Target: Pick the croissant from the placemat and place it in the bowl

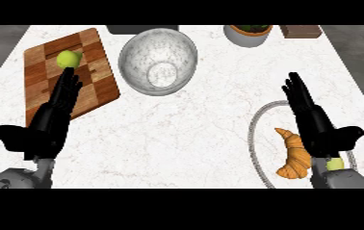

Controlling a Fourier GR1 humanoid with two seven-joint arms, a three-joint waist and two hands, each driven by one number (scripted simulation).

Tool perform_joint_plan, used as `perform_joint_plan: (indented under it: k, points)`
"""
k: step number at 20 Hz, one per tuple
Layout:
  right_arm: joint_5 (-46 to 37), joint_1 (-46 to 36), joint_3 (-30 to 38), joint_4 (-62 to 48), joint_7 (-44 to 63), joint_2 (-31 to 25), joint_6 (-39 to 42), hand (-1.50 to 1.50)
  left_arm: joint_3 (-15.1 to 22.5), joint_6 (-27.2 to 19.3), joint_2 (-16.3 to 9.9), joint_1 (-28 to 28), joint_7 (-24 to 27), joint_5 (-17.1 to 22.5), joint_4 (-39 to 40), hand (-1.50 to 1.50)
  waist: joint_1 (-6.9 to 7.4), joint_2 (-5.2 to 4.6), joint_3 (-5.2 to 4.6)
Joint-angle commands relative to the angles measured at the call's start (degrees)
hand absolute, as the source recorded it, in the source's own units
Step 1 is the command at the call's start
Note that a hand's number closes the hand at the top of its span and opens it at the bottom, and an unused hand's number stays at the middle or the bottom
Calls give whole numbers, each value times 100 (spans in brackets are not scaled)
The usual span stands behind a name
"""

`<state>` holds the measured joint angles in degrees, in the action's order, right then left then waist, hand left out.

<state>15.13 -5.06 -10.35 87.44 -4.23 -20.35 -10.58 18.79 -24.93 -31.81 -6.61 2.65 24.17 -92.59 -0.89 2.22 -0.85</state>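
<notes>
White marble counter (pixel 199 123) carries one croissant (pixel 293 154) on one round placemat (pixel 254 128), one empty bowl (pixel 158 60), while left hand (pixel 50 123) and right hand (pixel 313 121) hover straight-fingered, holding nothing.

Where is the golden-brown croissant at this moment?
In the head view, the golden-brown croissant lies at the lower right, on the round grey-rimmed placemat, just beside the open black right hand and far from the speckled grey bowl at upper centre.

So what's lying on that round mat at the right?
A croissant lies on the placemat, beside the open right hand. The hand and forearm cover the mat's right part; something small and yellow-green peeks out there, and the rest cannot be seen.
</notes>
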Motion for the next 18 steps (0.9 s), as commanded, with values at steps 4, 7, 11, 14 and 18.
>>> perform_joint_plan:
  k: [4, 7, 11, 14, 18]
  points:
    - [-100, 773, 681, 567, 295, 11, -1036, 150, -467, 866, -733, -247, -670, 393, 230, 0, -87, -197, 82]
    - [-1972, 895, 274, -9, -70, -1708, -763, 150, -84, 785, -476, -160, -601, 244, 209, 0, -61, -359, -158]
    - [-2048, 1720, 311, 436, -801, 334, -2813, -150, -342, 1452, -667, -389, -937, 665, 593, 0, -86, -215, 82]
    - [-2796, 1943, -227, 1020, -904, 417, -3165, -150, -375, 1622, -571, -688, -1114, 674, 759, 0, -24, -214, 79]
    - [-4109, 2197, -573, 1819, 464, 131, -3527, -150, -327, 1576, -406, -551, -1233, 567, 503, 0, 55, -215, 75]
